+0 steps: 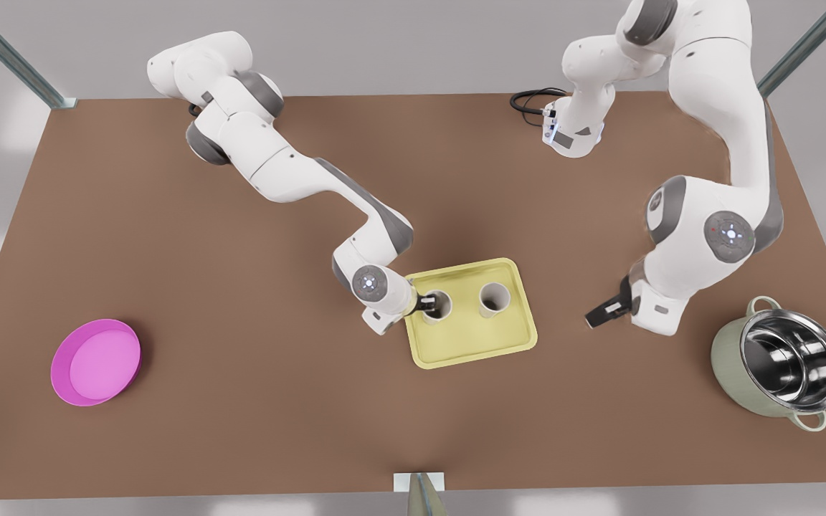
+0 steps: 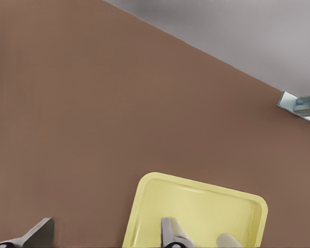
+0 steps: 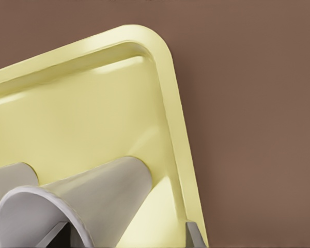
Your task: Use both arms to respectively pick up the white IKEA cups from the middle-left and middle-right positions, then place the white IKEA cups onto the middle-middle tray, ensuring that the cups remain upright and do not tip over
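Note:
Both white IKEA cups stand upright on the pale yellow tray (image 1: 470,344) in the middle of the table. My right gripper (image 1: 427,303), on the arm at the front view's left, is at the rim of the nearer cup (image 1: 442,307). In the right wrist view this cup (image 3: 103,196) is close up and the right gripper (image 3: 123,235) is open. One finger is inside the rim and the other finger (image 3: 194,235) is apart from the wall. The second cup (image 1: 493,299) stands free. My left gripper (image 1: 592,317) hangs open off the tray toward the front view's right. The left wrist view shows the left gripper (image 2: 106,235) and the tray (image 2: 196,206).
A round pink dish (image 1: 96,362) lies near the front view's left edge. A large steel pot (image 1: 779,365) stands at the front view's right, close beside my left arm. A black cable (image 1: 531,100) loops at the table's back, and a metal bracket (image 1: 419,487) sits on its front edge.

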`<state>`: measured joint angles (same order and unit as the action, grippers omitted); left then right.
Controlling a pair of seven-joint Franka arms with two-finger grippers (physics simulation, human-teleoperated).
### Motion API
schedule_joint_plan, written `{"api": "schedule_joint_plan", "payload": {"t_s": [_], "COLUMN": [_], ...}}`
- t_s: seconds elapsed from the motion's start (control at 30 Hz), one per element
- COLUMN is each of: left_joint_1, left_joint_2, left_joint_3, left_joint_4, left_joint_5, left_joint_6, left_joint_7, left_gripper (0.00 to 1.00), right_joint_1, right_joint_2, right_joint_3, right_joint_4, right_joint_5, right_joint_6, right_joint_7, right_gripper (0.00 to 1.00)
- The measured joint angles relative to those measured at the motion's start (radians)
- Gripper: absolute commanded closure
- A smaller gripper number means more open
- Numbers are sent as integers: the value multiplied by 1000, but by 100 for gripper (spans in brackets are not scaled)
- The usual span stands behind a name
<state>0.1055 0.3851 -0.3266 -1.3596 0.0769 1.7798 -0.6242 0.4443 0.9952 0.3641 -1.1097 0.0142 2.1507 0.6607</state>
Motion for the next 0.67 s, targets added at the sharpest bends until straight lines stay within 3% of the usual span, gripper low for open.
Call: {"api": "schedule_joint_plan", "payload": {"t_s": [0.1,0.2,0.27,0.37,0.4,0.47,0.57,0.67], "left_joint_1": [-85,-95,-105,-108,-107,-108,-105,-106], "left_joint_2": [-125,-146,-147,-132,-127,-123,-114,-111], "left_joint_3": [196,240,244,246,247,247,246,246], "left_joint_4": [-12,12,36,87,99,108,105,104], "left_joint_5": [27,11,6,0,-6,-16,-23,-26], "left_joint_6": [-160,-287,-360,-432,-449,-476,-502,-519], "left_joint_7": [116,216,273,349,372,413,467,513], "left_gripper": [0,0,0,0,0,0,0,0], "right_joint_1": [-22,-101,-276,-455,-438,-405,-383,-378], "right_joint_2": [-46,-146,-163,-198,-269,-517,-747,-852], "right_joint_3": [5,34,32,-109,-185,-257,-278,-281], "right_joint_4": [-5,-17,-40,-29,-48,-171,-264,-327], "right_joint_5": [-1,-1,-6,-93,-134,-187,-206,-189], "right_joint_6": [-3,-77,-202,-367,-407,-470,-552,-605], "right_joint_7": [36,66,56,-31,-68,-134,-222,-297], "right_gripper": [0,0,0,0,0,0,0,0]}}
